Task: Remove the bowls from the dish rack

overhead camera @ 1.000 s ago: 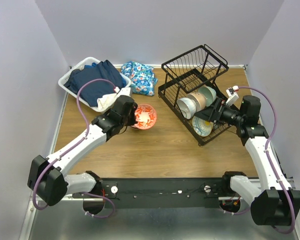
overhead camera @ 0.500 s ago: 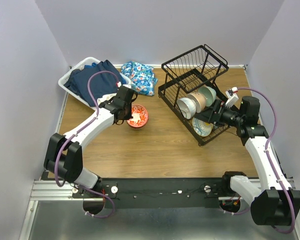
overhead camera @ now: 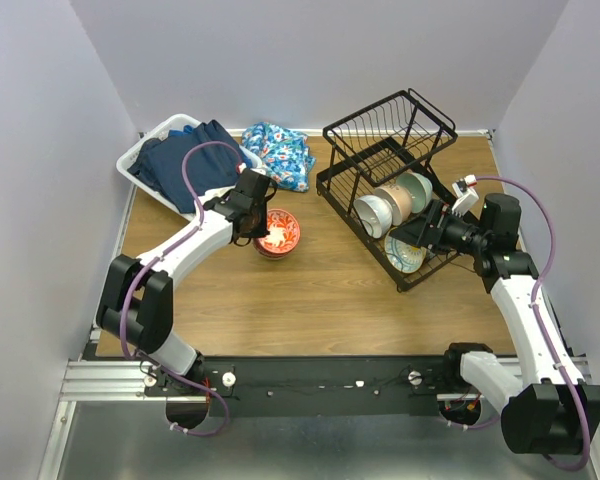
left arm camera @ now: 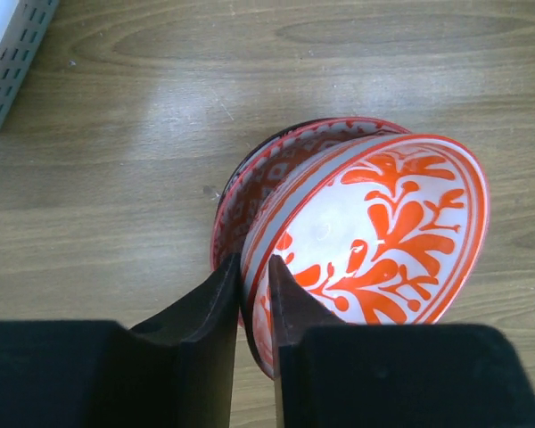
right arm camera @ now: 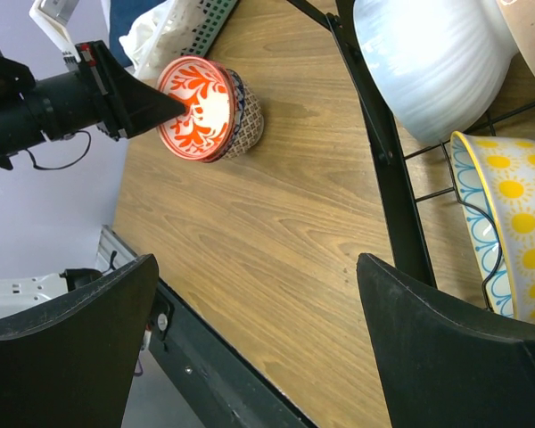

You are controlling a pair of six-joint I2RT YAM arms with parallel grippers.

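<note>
left gripper [left arm camera: 254,267] clamped on red-orange floral bowl [left arm camera: 374,223] rim (tilted in patterned bowl [left arm camera: 248,183]) | right gripper [right arm camera: 257,267] spread wide, dish rack [right arm camera: 372,116] upper right

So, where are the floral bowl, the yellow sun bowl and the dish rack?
floral bowl [left arm camera: 374,232]: left wrist view, inner wall.
yellow sun bowl [right arm camera: 513,227]: right wrist view, inside surface.
dish rack [overhead camera: 368,110]: top view, upper tier's rim.

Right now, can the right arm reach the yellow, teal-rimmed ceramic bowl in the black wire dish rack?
Probably yes: the right gripper hangs open by the black wire dish rack, and the yellow, teal-rimmed ceramic bowl stands on edge at its near end behind only thin wire.
</note>
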